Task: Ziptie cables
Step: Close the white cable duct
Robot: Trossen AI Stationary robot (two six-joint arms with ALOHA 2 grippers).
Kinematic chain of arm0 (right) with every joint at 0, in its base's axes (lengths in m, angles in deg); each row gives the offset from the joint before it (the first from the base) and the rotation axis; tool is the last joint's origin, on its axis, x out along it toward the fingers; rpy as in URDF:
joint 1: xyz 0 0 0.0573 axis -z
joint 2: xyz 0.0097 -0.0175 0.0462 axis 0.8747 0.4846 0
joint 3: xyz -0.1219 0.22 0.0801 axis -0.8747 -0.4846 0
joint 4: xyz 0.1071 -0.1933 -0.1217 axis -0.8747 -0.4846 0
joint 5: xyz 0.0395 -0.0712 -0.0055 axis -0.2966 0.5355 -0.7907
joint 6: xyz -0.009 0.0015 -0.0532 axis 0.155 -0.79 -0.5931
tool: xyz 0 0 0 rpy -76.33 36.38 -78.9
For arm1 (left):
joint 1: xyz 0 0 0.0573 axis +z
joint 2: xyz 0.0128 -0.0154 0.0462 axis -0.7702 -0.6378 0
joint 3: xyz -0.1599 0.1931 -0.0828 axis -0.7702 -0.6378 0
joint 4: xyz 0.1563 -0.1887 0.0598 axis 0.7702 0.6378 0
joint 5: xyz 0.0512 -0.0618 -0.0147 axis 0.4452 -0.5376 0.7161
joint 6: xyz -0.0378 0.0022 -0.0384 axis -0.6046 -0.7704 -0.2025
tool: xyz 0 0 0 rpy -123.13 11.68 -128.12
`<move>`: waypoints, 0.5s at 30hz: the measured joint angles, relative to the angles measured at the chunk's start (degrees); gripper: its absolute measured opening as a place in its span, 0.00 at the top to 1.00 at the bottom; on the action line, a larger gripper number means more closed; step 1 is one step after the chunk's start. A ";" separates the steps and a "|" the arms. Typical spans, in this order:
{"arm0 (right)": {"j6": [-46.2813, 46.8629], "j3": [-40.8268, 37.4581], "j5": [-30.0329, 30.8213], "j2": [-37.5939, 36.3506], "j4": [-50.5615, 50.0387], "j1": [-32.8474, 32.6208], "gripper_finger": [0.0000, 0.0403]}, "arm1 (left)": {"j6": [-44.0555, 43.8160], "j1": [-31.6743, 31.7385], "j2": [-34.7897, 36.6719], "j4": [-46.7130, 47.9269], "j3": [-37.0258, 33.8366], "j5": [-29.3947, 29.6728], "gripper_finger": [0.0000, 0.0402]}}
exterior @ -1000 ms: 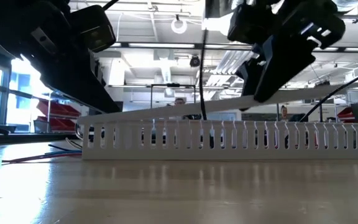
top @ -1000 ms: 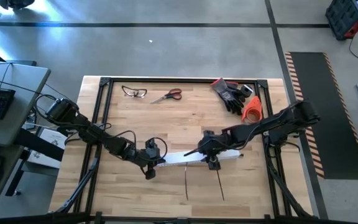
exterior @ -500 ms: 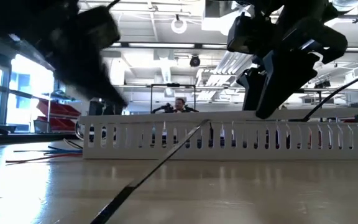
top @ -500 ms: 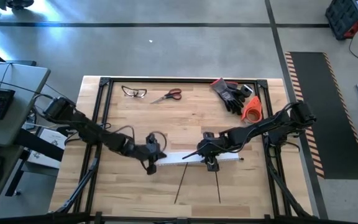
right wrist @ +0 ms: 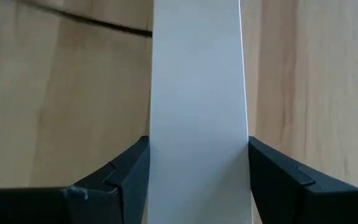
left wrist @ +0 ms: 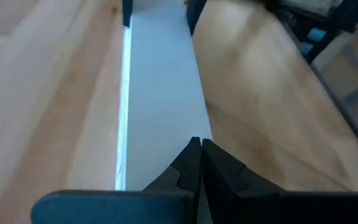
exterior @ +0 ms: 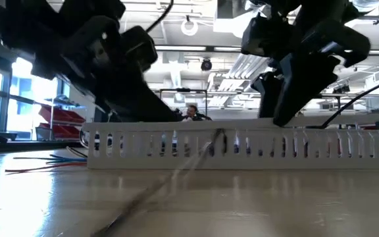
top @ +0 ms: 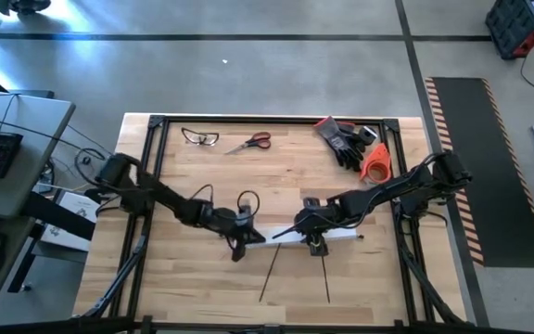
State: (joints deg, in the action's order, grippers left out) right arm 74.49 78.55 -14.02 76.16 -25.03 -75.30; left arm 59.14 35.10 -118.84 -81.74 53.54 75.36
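Nearest the table's front edge lie two zipties, thin dark strips on the wood, one straight and one slanting. Just behind them the white channel lies across the table. The right gripper straddles it, a finger pressed to each side. The left gripper hangs over the channel's other end, fingers together, holding nothing. Cables lie beyond that end. At the back: glasses, scissors, gloves.

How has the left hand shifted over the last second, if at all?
Yes. In the high view the left hand has moved along the white channel toward the right hand.
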 joint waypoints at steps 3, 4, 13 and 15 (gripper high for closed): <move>-0.67 -0.20 -0.11 0.07 -1.00 -0.15 0.50 | -3.39 0.00 -6.12 -3.73 0.34 -2.56 1.00; -0.69 -0.20 -0.38 0.12 -1.45 -0.15 0.50 | -3.78 0.03 -7.51 -4.99 0.59 -3.45 1.00; -0.31 0.09 -0.14 2.62 -0.14 -0.37 0.49 | -2.90 0.65 -7.90 -5.88 0.43 -3.94 1.00; -0.83 0.11 0.48 2.47 -0.04 -0.68 0.43 | -2.70 0.70 -7.76 -5.59 0.38 -4.09 1.00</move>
State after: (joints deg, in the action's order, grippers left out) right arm 73.66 78.66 -13.54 78.63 -25.07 -75.98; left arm 56.44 35.80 -126.60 -87.32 53.92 71.26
